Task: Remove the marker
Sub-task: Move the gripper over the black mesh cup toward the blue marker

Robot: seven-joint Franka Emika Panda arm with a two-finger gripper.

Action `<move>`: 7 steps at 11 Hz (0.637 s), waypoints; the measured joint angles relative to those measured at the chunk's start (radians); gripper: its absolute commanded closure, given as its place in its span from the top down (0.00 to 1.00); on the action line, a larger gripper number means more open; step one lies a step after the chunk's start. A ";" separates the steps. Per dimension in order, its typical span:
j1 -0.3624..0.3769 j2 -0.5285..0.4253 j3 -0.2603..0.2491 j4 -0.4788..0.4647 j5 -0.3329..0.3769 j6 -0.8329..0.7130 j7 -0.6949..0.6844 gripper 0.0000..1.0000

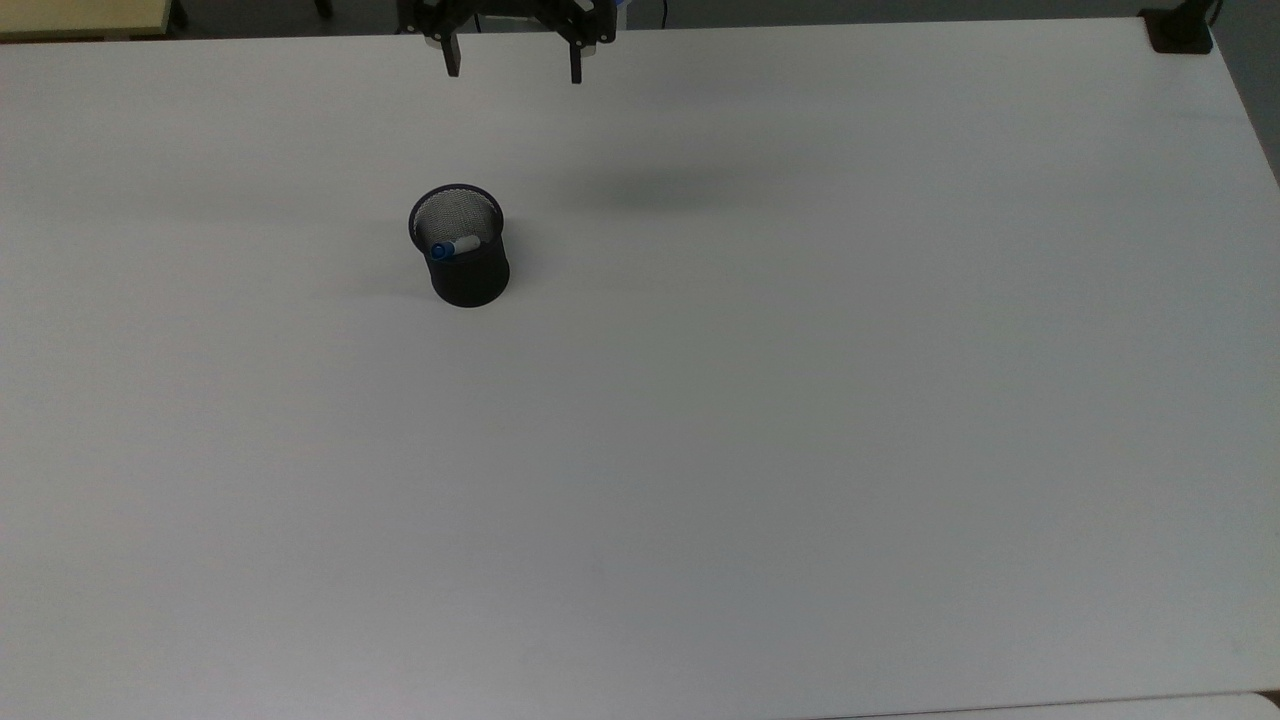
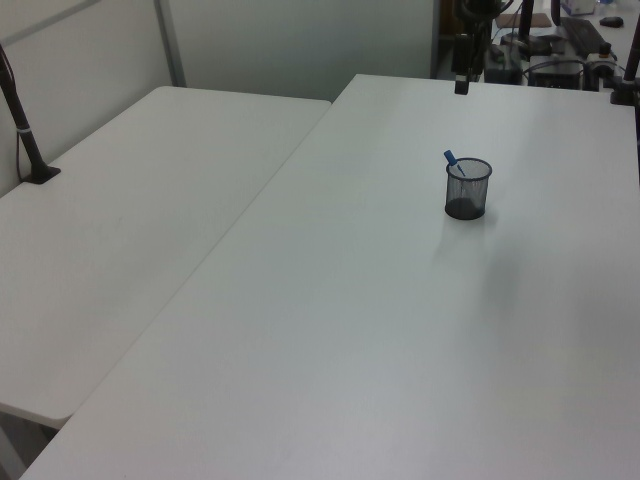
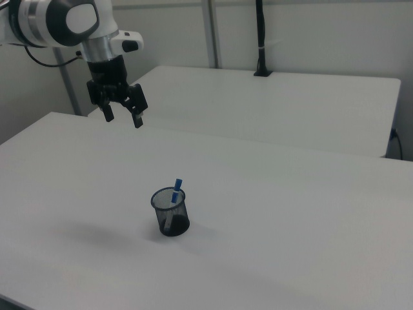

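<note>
**Well above and apart: marker waits in the cup**

Top view: my gripper [image 1: 511,72] hangs at twelve o'clock by the table's [image 1: 800,400] far edge, jaws spread wide and empty. The marker [image 1: 454,246] lies toward six o'clock from it, well apart, leaning inside the black mesh cup [image 1: 462,255], blue cap up.

Left view: the marker [image 2: 454,163] tilts toward eleven o'clock, cap poking over the cup's [image 2: 467,190] rim.

Right view: my gripper [image 3: 122,115] hovers high; the marker [image 3: 174,194], a slim smooth barrel, stands nearly upright, toward five o'clock. I judge descent must align over the cap.
</note>
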 measured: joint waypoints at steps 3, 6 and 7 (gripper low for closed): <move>0.000 0.000 0.000 0.000 0.000 0.000 0.000 1.00; -0.019 0.001 0.000 0.000 0.000 0.000 -0.024 1.00; -0.038 0.002 -0.001 0.000 0.000 0.000 -0.043 1.00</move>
